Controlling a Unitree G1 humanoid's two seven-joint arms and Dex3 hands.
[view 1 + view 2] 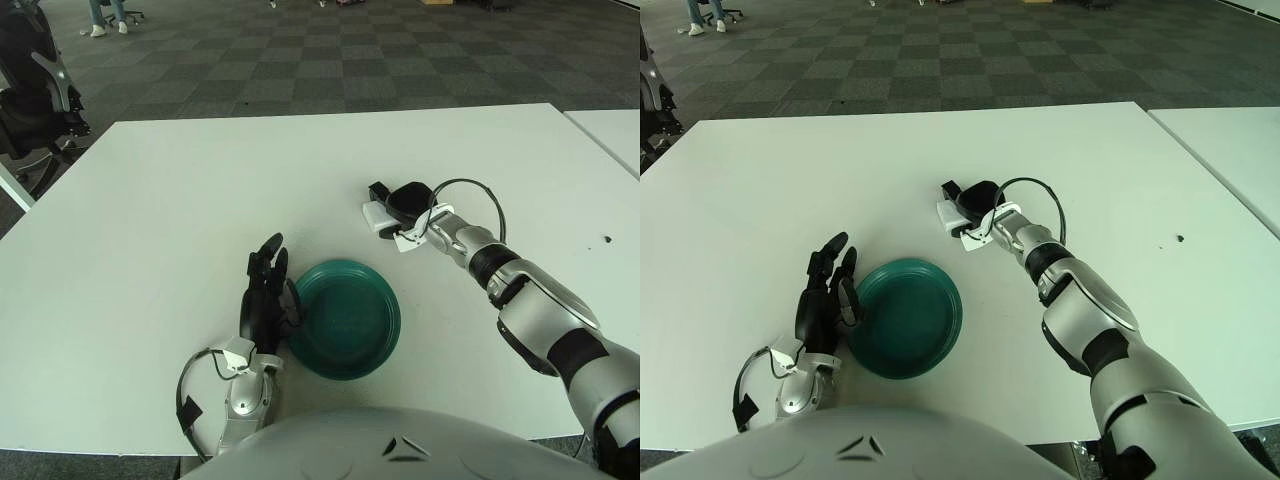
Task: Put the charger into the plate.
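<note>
Glossy teal plate (345,318), smooth matt white table (150,220), white plastic charger (377,216)

White table (150,220) under everything. Dark teal plate (345,318), plain, no pattern. White charger (378,215) in black fingers of the right hand (405,203), with silver-grey wrist and arm banded in black behind it, plus a thin black cable loop (470,190). Left hand (265,295) black too, on a silver wrist with black cable. Dark grey carpet floor (330,60) in a checkered pattern of lighter and darker squares. Black office chair (35,90) at far left edge.
</note>
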